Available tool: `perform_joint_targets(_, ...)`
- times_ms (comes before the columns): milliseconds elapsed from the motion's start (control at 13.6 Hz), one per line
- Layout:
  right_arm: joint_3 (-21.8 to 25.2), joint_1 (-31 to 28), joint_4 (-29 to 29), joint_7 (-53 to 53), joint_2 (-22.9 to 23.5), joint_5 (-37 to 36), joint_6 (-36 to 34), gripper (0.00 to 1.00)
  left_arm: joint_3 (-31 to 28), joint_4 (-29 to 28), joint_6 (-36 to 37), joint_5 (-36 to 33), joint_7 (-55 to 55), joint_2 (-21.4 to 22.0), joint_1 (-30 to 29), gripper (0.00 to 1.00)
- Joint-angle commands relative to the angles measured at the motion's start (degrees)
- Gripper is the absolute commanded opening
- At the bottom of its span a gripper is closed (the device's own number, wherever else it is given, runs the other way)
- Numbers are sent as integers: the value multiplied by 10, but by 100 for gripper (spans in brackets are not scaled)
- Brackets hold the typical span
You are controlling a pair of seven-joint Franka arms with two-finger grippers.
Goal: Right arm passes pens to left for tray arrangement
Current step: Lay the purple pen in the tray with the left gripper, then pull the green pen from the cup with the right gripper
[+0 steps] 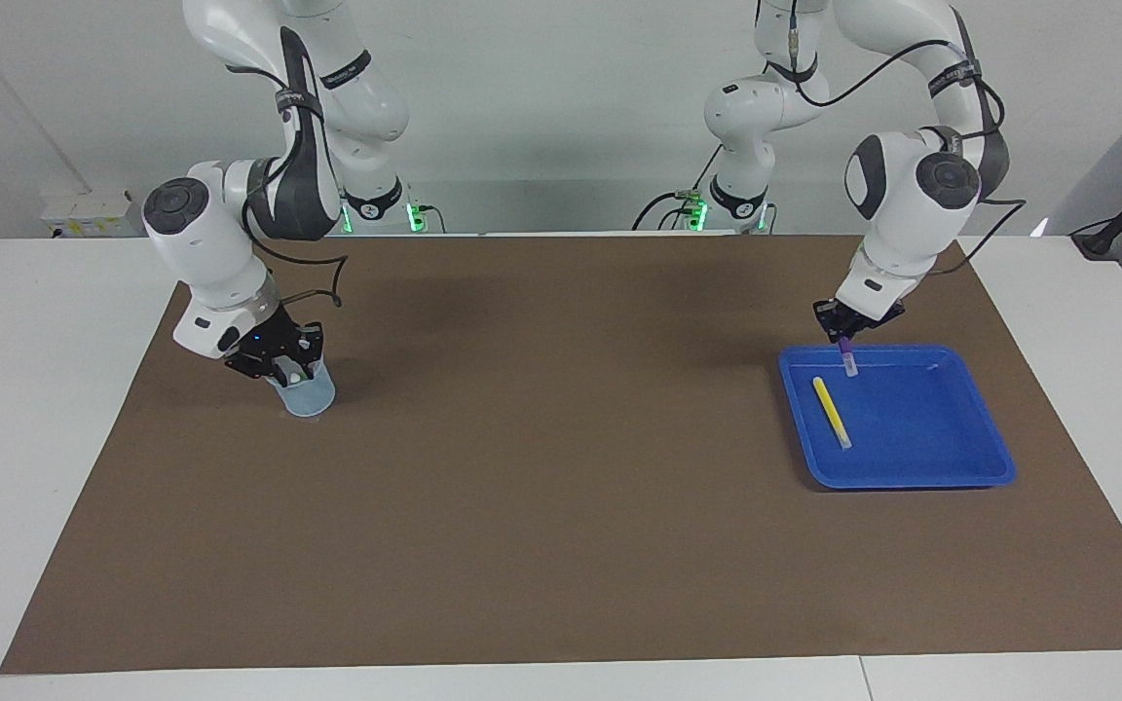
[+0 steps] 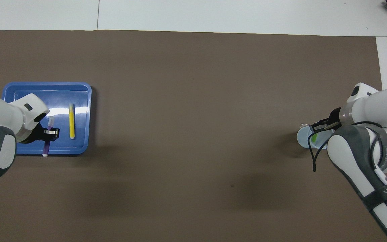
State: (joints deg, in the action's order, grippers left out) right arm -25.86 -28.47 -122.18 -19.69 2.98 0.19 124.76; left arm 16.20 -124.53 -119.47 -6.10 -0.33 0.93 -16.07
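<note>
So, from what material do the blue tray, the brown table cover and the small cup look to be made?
Blue tray: probably glossy moulded plastic; a bright glare streak lies on its floor and the corners are rounded.
Brown table cover: looks like matte paper or thin sheet, flat with no shine; which one, I cannot tell.
Small cup: pale blue, seemingly translucent plastic; its finish is unclear.

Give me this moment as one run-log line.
left gripper: holds purple pen over tray | yellow pen: in tray | right gripper: at cup
</note>
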Motion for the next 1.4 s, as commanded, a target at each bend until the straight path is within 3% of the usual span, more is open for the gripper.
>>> perform_joint_targets(0,-9,-9,-7,13,4,-13,6,25,5,17,-37,-28,9,-49,-18,0)
perform_joint_targets(147,-9,-9,-10,13,3,-13,0,4,5,33,-56,-42,10,-81,-29,0)
perform_joint_targets(221,-9,-9,-9,13,3,-13,-8,0,6,38,-68,-47,10,-96,-32,0)
perform_joint_targets(515,-8,-10,63,13,-3,-12,-86,0,5,39,-116,-50,9,-134,-46,0)
perform_joint_targets(882,-12,15,227,16,-17,-5,-232,0,5,32,-178,-51,8,-164,-64,0)
perform_joint_targets(956,-12,29,250,42,-18,-1,-253,0,5,30,-180,-51,10,-164,-64,11)
perform_joint_targets(1103,-19,63,265,163,-22,43,-260,0,6,30,-179,-50,4,-165,-63,100)
perform_joint_targets(1323,-21,105,259,328,-22,123,-205,0,9,34,-170,-45,9,-166,-74,100)
